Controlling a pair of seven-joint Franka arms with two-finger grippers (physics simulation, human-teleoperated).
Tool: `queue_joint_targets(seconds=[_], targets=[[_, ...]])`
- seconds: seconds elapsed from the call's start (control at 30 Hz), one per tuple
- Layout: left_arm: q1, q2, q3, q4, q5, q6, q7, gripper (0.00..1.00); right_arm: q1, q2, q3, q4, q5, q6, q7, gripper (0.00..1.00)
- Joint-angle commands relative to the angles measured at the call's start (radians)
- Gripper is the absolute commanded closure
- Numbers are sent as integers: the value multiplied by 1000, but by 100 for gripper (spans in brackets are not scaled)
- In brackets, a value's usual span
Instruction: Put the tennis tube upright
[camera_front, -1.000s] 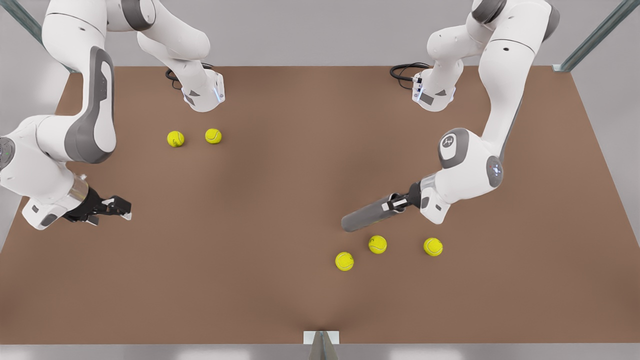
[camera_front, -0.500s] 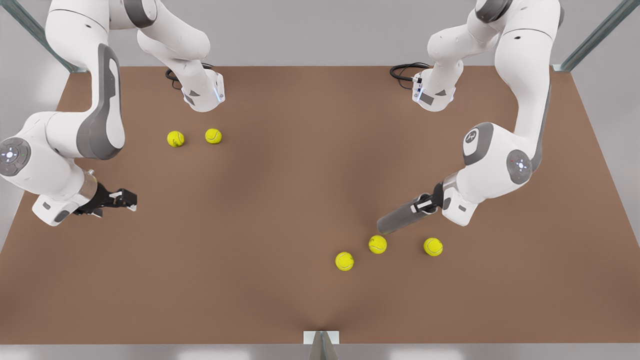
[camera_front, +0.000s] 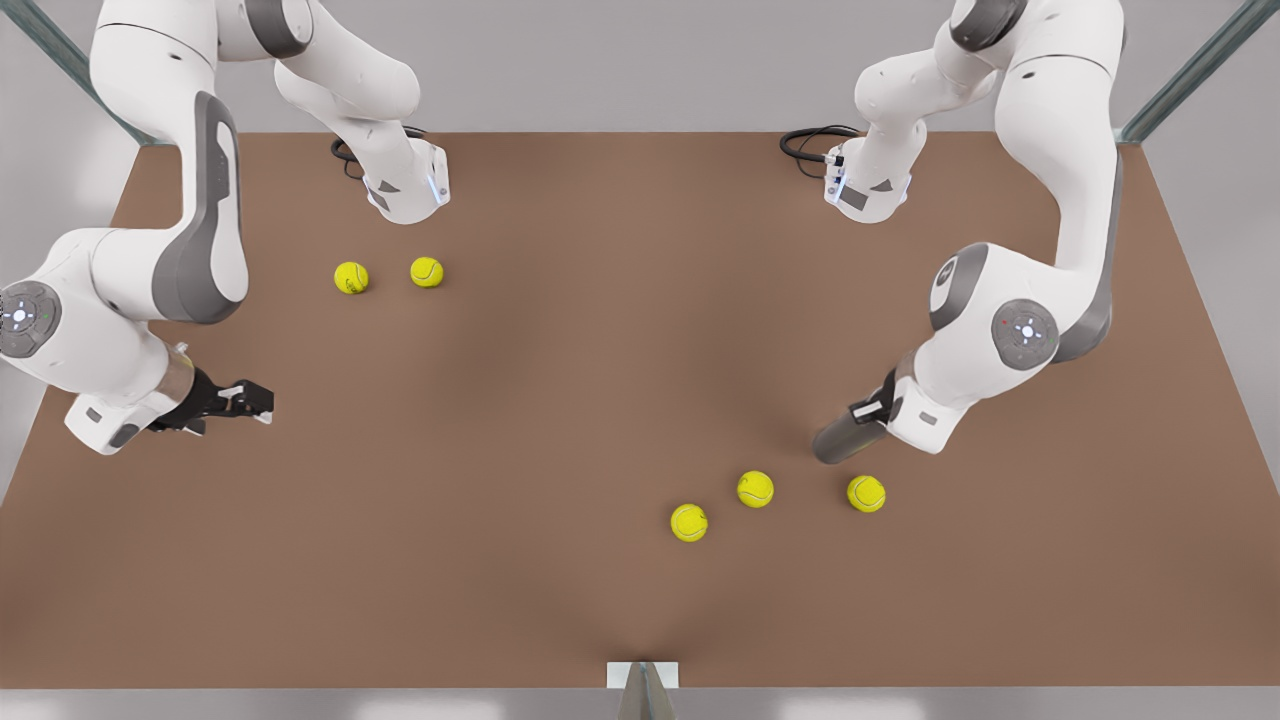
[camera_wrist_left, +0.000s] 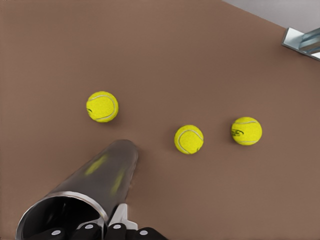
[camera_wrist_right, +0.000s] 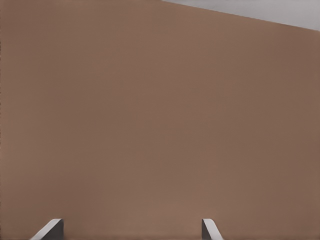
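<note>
The tennis tube (camera_front: 838, 441) is a grey metallic cylinder, steeply tilted over the table at the front view's right. My left gripper (camera_front: 872, 411) is shut on its upper, hollow end. In the left wrist view the tube (camera_wrist_left: 97, 177) runs away from the camera, its lighter rim close by, and the left gripper (camera_wrist_left: 102, 229) clamps the rim wall, with one finger (camera_wrist_left: 119, 219) outside it. Whether the tube's lower end touches the table I cannot tell. My right gripper (camera_front: 250, 400) waits open at the front view's left, its fingertips (camera_wrist_right: 50, 228) wide apart over bare table.
Three yellow tennis balls (camera_front: 689, 522) (camera_front: 755, 489) (camera_front: 866, 493) lie just in front of the tube; the nearest ball (camera_wrist_left: 102, 106) sits close beyond its lower end. Two more balls (camera_front: 351, 277) (camera_front: 427, 272) lie at the back left. Both arm bases (camera_front: 405, 190) (camera_front: 865, 190) stand at the back edge.
My left gripper has carried the tube toward the front view's right and swung it from nearly flat to steeply tilted. The right arm shifted slightly, then stayed still.
</note>
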Motion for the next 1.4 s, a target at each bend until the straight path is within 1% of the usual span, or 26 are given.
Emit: queue_joint_targets(seconds=[0.0, 0.23, 0.73, 0.77, 0.8, 0.83, 0.87, 1.0, 1.07, 1.13, 1.23, 1.3, 1.33, 1.37], targets=[[0, 1, 0, 1, 12, 0, 1, 79, 0, 0, 0, 0, 0, 0, 0, 0], [-7, 53, 0, 1, 81, 5, -30, 79, 0, 3, 0, 2, -3, 6, 0, 0], [-19, 96, 0, 29, 104, -1, -35, 79, -4, 8, 0, 2, -3, 3, 0, 0], [-20, 102, 0, 35, 104, -21, -35, 62, -4, 8, 0, 3, -3, 3, 0, 0], [-20, 106, -2, 50, 104, -32, -33, 48, -4, 8, 0, 3, -3, 3, 0, 0], [-20, 109, 0, 50, 107, -32, -35, 32, 5, 3, 0, 0, -5, 3, 0, 0], [-20, 109, 0, 50, 107, -32, -35, 0, 9, -11, 3, -2, -29, 3, 2, 0], [-20, 109, 0, 50, 111, -32, -35, 1, 8, -97, 33, -48, -32, 3, 0, 0], [-20, 109, 0, 50, 111, -32, -35, 1, 8, -106, 55, -61, -35, 23, 0, 0], [-20, 105, 0, 52, 111, -44, -36, 1, 6, -115, 58, -95, -37, 45, -2, 0], [-20, 97, -3, 75, 110, -96, -36, 1, 6, -111, 58, -95, -37, 54, -2, 0], [-20, 93, -12, 117, 108, -173, -36, 1, 5, -107, 58, -95, -37, 55, -2, 0], [-19, 85, -31, 156, 104, -243, -36, 1, 3, -106, 58, -95, -37, 57, -2, 0], [-14, 83, -58, 231, 110, -360, -27, 1, -3, -104, 58, -95, -37, 57, -2, 0]])
